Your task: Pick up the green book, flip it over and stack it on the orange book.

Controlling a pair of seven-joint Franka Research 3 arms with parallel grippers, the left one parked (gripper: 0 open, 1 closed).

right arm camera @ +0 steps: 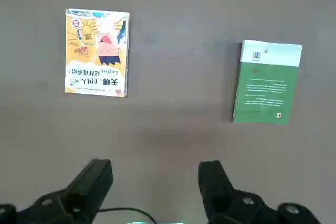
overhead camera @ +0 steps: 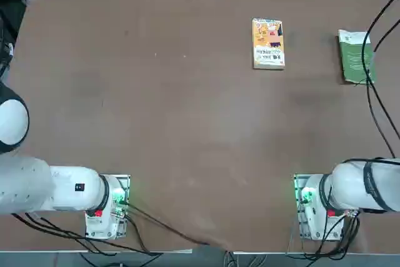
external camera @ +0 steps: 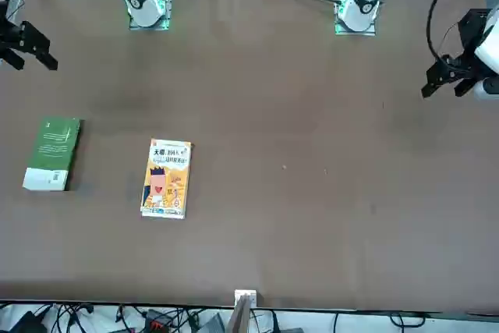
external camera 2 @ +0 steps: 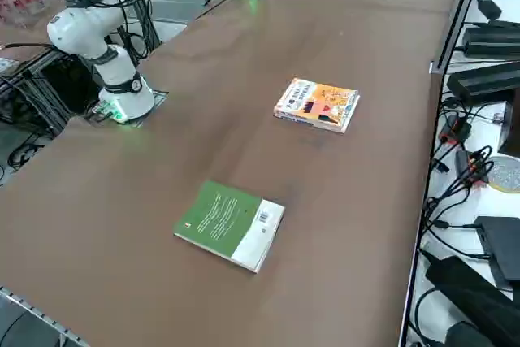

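Observation:
The green book point(overhead camera: 355, 56) lies flat on the brown table point(overhead camera: 187, 123) at the far right, green cover up with a white band at one end. It also shows in the other views point(external camera: 53, 154) point(external camera 2: 230, 224) point(right arm camera: 268, 82). The orange book point(overhead camera: 268, 43) point(external camera: 166, 178) point(external camera 2: 317, 105) point(right arm camera: 96, 52) lies flat to its left, a book's length away. My right gripper point(right arm camera: 156, 169) point(external camera: 35, 60) hangs high above the table on the near side of both books, open and holding nothing. It touches neither book.
A black cable point(overhead camera: 375, 92) from my right arm crosses above the table's right edge near the green book. Power bricks and cables point(external camera 2: 487, 79) lie on the ledge past the table's far edge. The arm bases point(overhead camera: 319, 207) stand at the near edge.

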